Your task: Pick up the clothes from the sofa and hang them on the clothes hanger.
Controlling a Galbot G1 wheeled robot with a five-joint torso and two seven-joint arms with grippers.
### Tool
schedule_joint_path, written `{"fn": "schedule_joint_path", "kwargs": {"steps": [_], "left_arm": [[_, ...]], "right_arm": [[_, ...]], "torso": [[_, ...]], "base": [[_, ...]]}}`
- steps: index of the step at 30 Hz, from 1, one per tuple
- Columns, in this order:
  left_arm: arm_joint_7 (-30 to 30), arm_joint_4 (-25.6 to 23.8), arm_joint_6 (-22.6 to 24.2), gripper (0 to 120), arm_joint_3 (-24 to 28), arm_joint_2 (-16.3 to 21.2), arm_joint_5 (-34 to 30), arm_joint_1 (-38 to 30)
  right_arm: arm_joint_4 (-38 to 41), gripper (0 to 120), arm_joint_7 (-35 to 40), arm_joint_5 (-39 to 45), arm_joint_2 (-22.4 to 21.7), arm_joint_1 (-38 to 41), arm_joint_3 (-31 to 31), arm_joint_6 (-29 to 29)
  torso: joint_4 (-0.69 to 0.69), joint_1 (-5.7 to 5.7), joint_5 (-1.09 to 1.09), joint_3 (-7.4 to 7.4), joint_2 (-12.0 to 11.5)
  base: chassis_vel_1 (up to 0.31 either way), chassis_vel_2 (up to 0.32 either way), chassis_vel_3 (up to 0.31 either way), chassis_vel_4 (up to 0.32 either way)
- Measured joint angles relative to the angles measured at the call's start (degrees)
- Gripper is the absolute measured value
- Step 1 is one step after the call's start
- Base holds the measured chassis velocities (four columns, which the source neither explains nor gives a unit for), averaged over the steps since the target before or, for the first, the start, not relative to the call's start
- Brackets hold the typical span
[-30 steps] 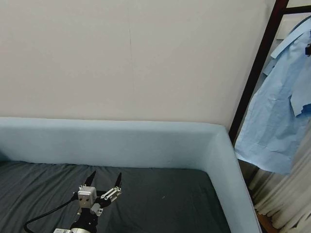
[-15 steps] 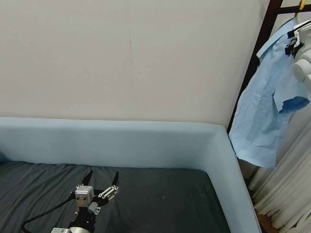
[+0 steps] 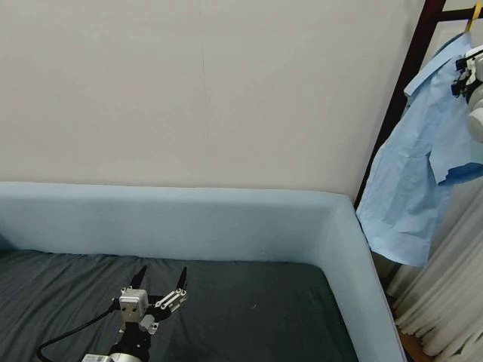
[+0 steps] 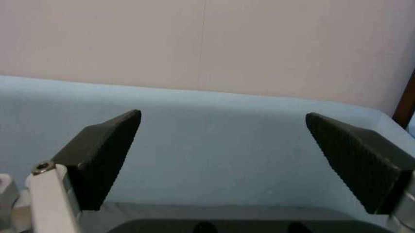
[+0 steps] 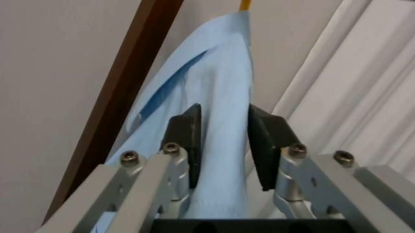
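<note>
Up beside the rack post [image 3: 398, 102], my right gripper [image 5: 224, 130] is opening around the shirt [image 3: 411, 173] — partly cut off; my left gripper [image 3: 162, 274] hangs spread over the sofa [image 3: 189, 222].

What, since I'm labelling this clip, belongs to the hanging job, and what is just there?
Job: shirt, right pincer opening around it, rack, sofa.
Just there: left pincer open over the sofa seat, wall, curtain.
</note>
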Motion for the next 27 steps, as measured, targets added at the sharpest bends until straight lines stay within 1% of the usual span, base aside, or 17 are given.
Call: {"fn": "schedule_joint_path", "kwargs": {"steps": [1, 2, 3, 4, 9, 10, 12, 13, 15, 17, 18, 19, 20, 22, 23, 24, 27], "left_arm": [[0.0, 0.0, 0.0, 100, 0.0, 0.0, 0.0, 0.1], [-0.1, -0.1, 0.0, 100, 0.0, 0.0, 0.1, 0.2], [-0.1, -0.2, 0.0, 100, 0.0, 0.1, 0.1, 0.2], [-0.1, -0.2, 0.0, 100, 0.0, 0.1, 0.1, 0.2], [-0.1, -0.3, 0.1, 100, 0.1, 0.2, 0.2, 0.2], [-0.1, -0.3, 0.1, 100, 0.1, 0.2, 0.2, 0.2], [-0.1, -0.1, 0.1, 100, 0.4, 0.0, 0.3, 0.1], [-0.1, -0.1, 0.1, 100, 0.4, 0.0, 0.3, 0.1], [-0.1, 0.1, 0.1, 100, 0.8, -0.3, 0.5, -0.2], [-0.1, 0.4, 0.1, 100, 1.1, -0.7, 0.7, -0.4], [-0.1, 0.4, 0.1, 100, 1.1, -0.7, 0.7, -0.4], [-0.1, 0.6, -0.1, 100, 1.3, -1.0, 1.1, -0.6], [0.0, 0.7, -0.2, 100, 1.3, -1.2, 1.3, -0.6], [0.3, 1.3, -1.2, 100, 1.5, -1.8, 2.6, -0.6], [0.3, 1.3, -1.2, 100, 1.5, -1.8, 2.6, -0.6], [0.4, 1.5, -1.6, 100, 1.5, -2.0, 3.1, -0.6], [0.5, 2.2, -2.8, 100, 1.6, -3.1, 4.3, -0.4]], "right_arm": [[0.5, 34, 0.0, 0.1, -0.4, -0.4, 0.5, 0.1], [1.8, 41, 0.0, 0.3, -1.4, -1.4, 1.6, 0.2], [2.5, 43, 0.0, 0.5, -2.0, -2.1, 2.3, 0.2], [2.5, 43, 0.0, 0.5, -2.0, -2.1, 2.3, 0.2], [11.0, 67, -0.2, 3.6, -7.3, -10.2, 10.0, 0.8], [11.0, 67, -0.2, 3.6, -7.3, -10.2, 10.0, 0.8], [15.8, 77, -0.1, 7.7, -9.6, -13.9, 14.1, 2.1], [15.8, 77, -0.1, 7.7, -9.6, -13.9, 14.1, 2.1], [20.6, 87, 0.2, 14.2, -11.3, -16.4, 17.0, 3.9], [24.1, 93, 0.4, 19.2, -12.2, -17.9, 19.0, 5.5], [24.1, 93, 0.4, 19.2, -12.2, -17.9, 19.0, 5.5], [26.8, 97, 0.6, 23.7, -12.8, -19.2, 20.6, 7.1], [28.1, 98, 0.6, 25.9, -13.1, -19.8, 21.2, 7.9], [32.2, 100, 0.5, 32.9, -13.7, -22.1, 23.0, 11.2], [32.2, 100, 0.5, 32.9, -13.7, -22.1, 23.0, 11.2], [33.8, 100, 0.4, 35.2, -13.7, -23.3, 23.7, 12.4], [37.4, 100, 0.2, 38.4, -12.8, -28.1, 25.4, 14.8]], "torso": [[-0.01, 0.0, -0.03, 0.0, 0.0], [-0.01, 0.0, -0.03, 0.0, 0.0], [0.0, 0.0, -0.02, 0.0, 0.0], [0.0, 0.0, -0.02, 0.0, 0.0], [-0.03, 0.0, -0.01, -0.01, 0.0], [-0.03, 0.0, -0.01, -0.01, 0.0], [-0.03, 0.0, -0.01, -0.01, 0.0], [-0.03, 0.0, -0.01, -0.01, 0.0], [-0.04, 0.0, -0.03, -0.02, 0.0], [-0.02, 0.0, -0.04, -0.01, 0.0], [-0.02, 0.0, -0.04, -0.01, 0.0], [-0.02, 0.0, -0.04, -0.02, 0.0], [-0.02, 0.0, -0.04, -0.02, 0.0], [-0.02, 0.0, -0.04, -0.02, 0.0], [-0.02, 0.0, -0.04, -0.02, 0.0], [-0.02, -0.01, -0.04, -0.01, 0.0], [-0.02, 0.0, -0.05, -0.01, 0.0]], "base": [[0.0, 0.0, 0.0, 0.0], [0.0, 0.0, 0.0, 0.0], [0.0, 0.0, 0.0, 0.0], [0.0, 0.0, 0.0, 0.0], [0.0, 0.0, 0.0, 0.0], [0.0, 0.0, 0.0, 0.0], [0.0, 0.0, 0.0, 0.0], [0.0, 0.0, 0.0, 0.0], [0.0, 0.0, 0.0, 0.0], [0.0, 0.0, 0.0, 0.0], [0.0, 0.0, 0.0, 0.0], [0.0, 0.0, 0.0, 0.0], [0.0, 0.0, 0.0, 0.0], [0.0, 0.0, 0.0, 0.0], [0.0, 0.0, 0.0, 0.0], [0.0, 0.0, 0.0, 0.0], [0.0, 0.0, 0.0, 0.0]]}}
